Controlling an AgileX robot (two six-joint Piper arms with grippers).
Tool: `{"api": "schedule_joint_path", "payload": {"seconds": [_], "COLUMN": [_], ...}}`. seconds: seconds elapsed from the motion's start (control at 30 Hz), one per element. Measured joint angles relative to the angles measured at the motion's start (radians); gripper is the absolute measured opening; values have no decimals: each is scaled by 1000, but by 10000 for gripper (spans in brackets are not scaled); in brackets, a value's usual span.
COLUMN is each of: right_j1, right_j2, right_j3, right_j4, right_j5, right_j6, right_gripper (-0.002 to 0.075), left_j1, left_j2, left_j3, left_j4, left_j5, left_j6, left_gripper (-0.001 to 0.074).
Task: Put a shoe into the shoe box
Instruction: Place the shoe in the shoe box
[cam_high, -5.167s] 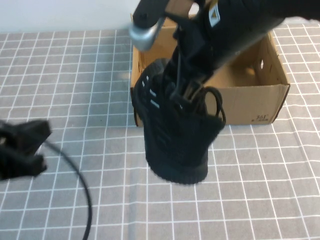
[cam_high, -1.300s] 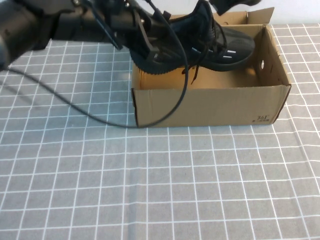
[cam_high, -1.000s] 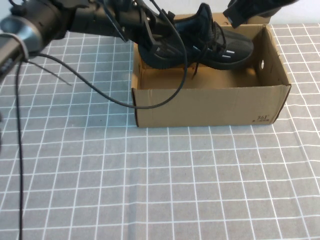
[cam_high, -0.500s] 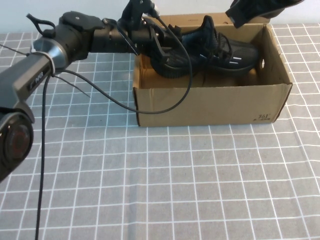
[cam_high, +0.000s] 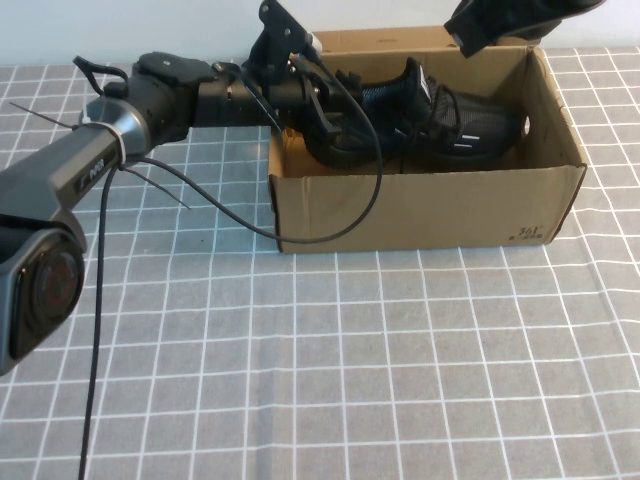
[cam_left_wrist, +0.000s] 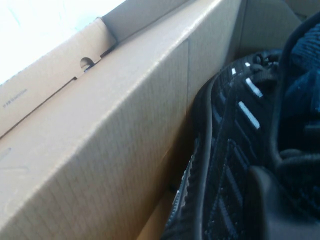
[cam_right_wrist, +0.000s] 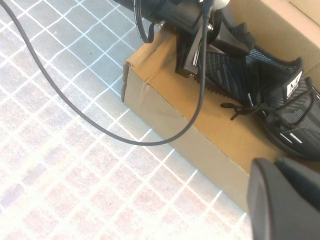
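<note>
1. The grey cloth with a white grid (cam_high: 300, 380) covers the bench.
2. The rectangular brown corrugated cardboard shoe box (cam_high: 420, 215) stands open near the far edge, right of centre.
3. The all-black knit sneaker with white dash marks (cam_high: 440, 125) lies inside the box, its heel raised at the box's left end.
4. A black cable (cam_high: 340, 225) droops over the box's front wall.
5. The left gripper (cam_high: 325, 105) clamps the sneaker's heel over the box's left end.
6. The right gripper (cam_high: 500, 20) hangs above the box's far right corner; it is shut and empty.
</note>
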Motion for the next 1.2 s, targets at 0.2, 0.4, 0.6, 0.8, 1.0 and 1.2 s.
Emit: {"api": "schedule_joint_path", "payload": {"seconds": [0.2,0.4,0.6,0.8,1.0,1.2], "right_j1": [0,0,0,0,0,0], "right_j2": [0,0,0,0,0,0], "right_j3": [0,0,0,0,0,0], "right_j4": [13,15,17,21,40,44], "right_j5": [0,0,0,0,0,0], "right_j6": [0,2,2,2,2,2], "right_gripper": [-16,-16,-16,-16,-16,-16], "left_j1": [0,0,0,0,0,0], "left_j2": [0,1,1,1,1,1], "left_j3": [0,0,0,0,0,-6], "left_j4": [-2,0,2,4,-2,-23], "left_j5": [7,24,22,17,-35,-87], "left_j6": [-2,-31,-47,-47,-47,-64], "left_gripper": [15,13,13,18,197,353]}}
